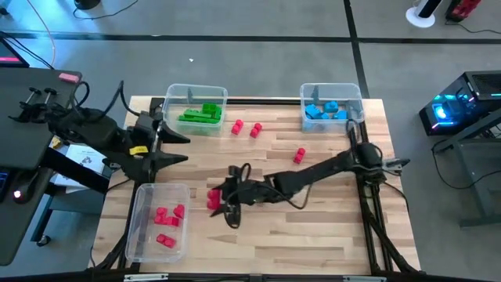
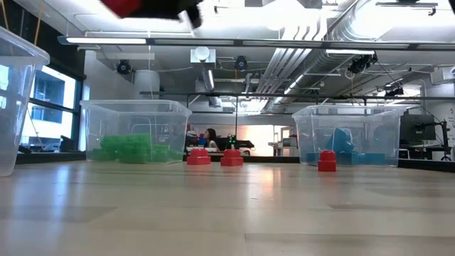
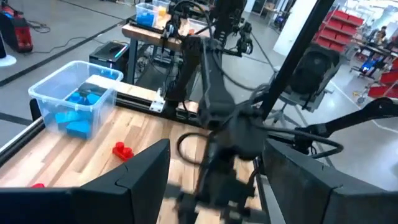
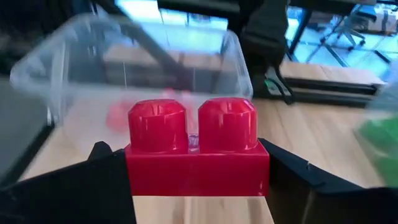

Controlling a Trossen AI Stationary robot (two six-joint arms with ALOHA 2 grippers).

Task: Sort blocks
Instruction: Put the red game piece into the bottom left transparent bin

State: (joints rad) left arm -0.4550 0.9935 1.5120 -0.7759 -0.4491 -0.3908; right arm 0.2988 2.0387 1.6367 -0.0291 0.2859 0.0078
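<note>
The right gripper [image 1: 221, 201] is positioned over the table's [image 1: 313, 235] centre-left and pinches a red two-stud block [image 4: 196, 149] between its fingers [image 4: 68, 186], just beside the bin of red blocks [image 1: 159, 222]. The left gripper [image 1: 182, 149] waits with jaws spread at the table's left edge, between that bin and the green-block bin [image 1: 196, 108]. Three loose red blocks [image 1: 238, 126] [image 1: 255, 130] [image 1: 300, 155] lie on the table between the green-block bin and the blue-block bin [image 1: 330, 106].
</note>
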